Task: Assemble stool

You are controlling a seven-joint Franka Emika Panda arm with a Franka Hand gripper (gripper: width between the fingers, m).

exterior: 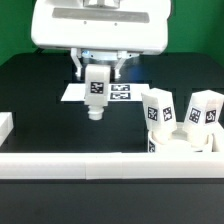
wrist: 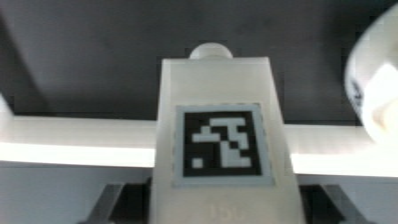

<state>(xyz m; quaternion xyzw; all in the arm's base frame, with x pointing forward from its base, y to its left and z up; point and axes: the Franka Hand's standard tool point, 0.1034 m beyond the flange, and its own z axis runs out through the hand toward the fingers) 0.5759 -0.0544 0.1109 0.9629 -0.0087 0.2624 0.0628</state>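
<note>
- Evidently the gripper (exterior: 96, 88) holds the third leg (exterior: 96, 96) upright above the black table (exterior: 40, 100), its fingers pinching the block near its top so the rounded peg end hangs free below, presumably for fitting into the seat.
- The seat (exterior: 180, 143), a thick white disc, lies at the exterior view's right against the front border rail (exterior: 100, 165), with two legs (exterior: 158, 108) (exterior: 207, 108) already standing up from it, tilted slightly outward.
- The held leg (wrist: 217, 125) is a blocky, smooth white plastic prism bearing a black-and-white square tag; the wrist view is blurred, so its tip looks domed but may be threaded.
- The marker board (exterior: 122, 93) lies flat behind the leg.
</note>
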